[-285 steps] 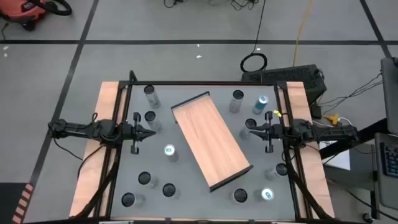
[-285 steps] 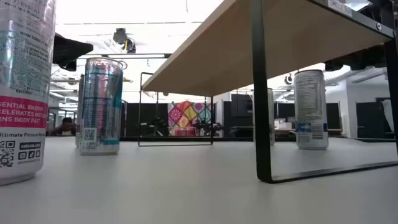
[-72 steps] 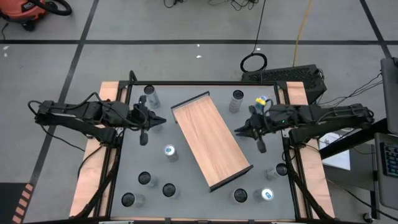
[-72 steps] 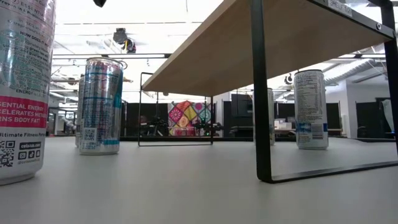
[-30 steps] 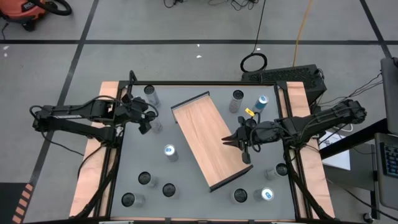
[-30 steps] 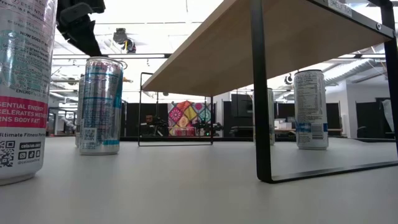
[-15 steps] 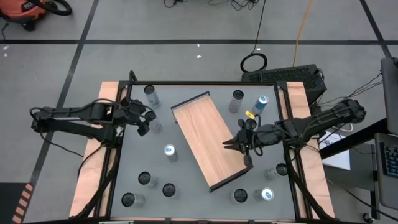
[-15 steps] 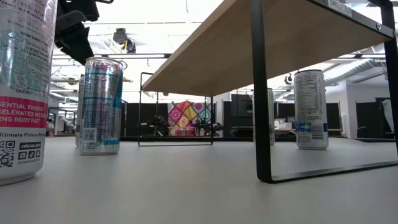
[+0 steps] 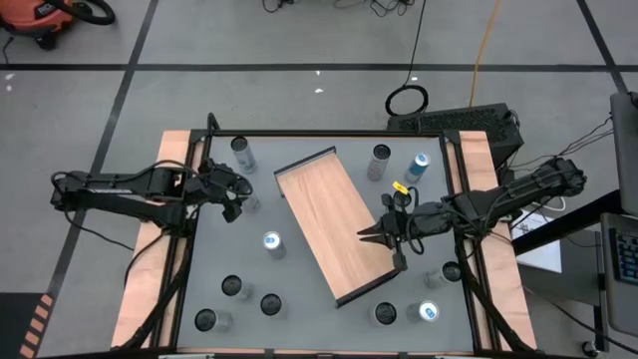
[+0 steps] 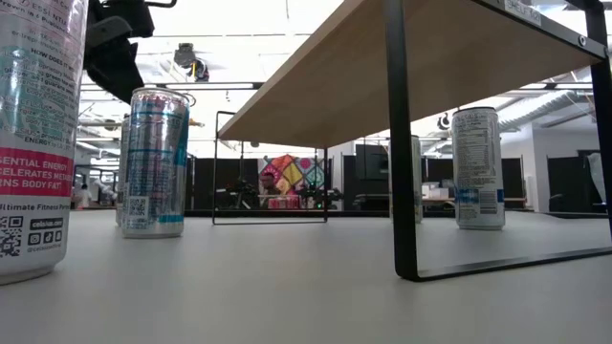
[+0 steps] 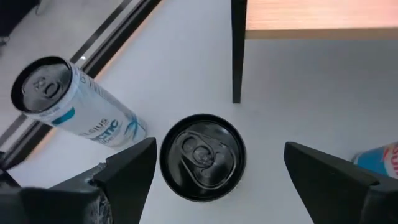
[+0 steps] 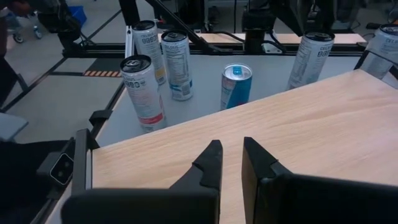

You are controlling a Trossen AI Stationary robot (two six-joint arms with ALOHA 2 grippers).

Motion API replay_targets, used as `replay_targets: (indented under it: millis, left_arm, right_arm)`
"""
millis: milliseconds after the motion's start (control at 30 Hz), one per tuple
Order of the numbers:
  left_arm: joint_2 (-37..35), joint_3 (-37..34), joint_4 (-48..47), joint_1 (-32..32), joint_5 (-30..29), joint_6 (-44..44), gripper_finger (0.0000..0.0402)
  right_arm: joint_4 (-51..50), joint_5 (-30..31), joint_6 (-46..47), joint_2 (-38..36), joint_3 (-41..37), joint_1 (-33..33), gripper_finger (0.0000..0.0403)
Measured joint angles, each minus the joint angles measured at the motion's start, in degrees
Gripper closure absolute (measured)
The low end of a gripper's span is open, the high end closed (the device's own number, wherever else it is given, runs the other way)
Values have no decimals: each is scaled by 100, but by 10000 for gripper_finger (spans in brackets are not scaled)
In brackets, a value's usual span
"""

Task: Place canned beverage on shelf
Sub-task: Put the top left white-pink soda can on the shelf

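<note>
The shelf [image 9: 329, 204], a light-brown wooden board on black legs, stands slantwise in the middle of the grey table. A black-topped can [image 11: 202, 157] stands upright on the table near its left edge. My left gripper [image 11: 221, 149] hovers above that can, open, with one finger on either side and clear of it. In the low view the same gripper [image 10: 115, 48] hangs over a can [image 10: 153, 162]. My right gripper [image 12: 231, 155] is shut with nothing between its fingers, above the shelf's board [image 12: 311, 124] toward its right side [image 9: 365, 234].
Several more cans stand around the shelf, among them a white one [image 11: 68, 102] close to the left gripper, a blue-topped one [image 9: 271, 241] left of the shelf, and others along the near edge [image 9: 231, 287] and at the far right [image 9: 419, 165]. A shelf leg [image 11: 236, 56] stands just beyond the black-topped can.
My left gripper has moved level over the black-topped can near the table's left edge. The cans and the shelf stand where they were.
</note>
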Motion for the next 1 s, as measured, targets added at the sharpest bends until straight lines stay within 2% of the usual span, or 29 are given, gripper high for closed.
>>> replay_targets:
  millis: [333, 600, 833, 1000]
  left_arm:
    - [1, 0, -22, 0, 106, 149, 49]
    - [1, -15, -1, 17, -21, 345, 49]
    - [5, -326, 254, 17, -68, 431, 49]
    - [5, -448, 315, 29, -329, 401, 49]
  right_arm:
    - [-1, 9, -333, 0, 0, 0, 403]
    - [-93, -8, -547, 0, 0, 0, 403]
    - [-227, -11, -609, 0, 0, 0, 403]
    - [-278, -11, -654, 0, 0, 0, 403]
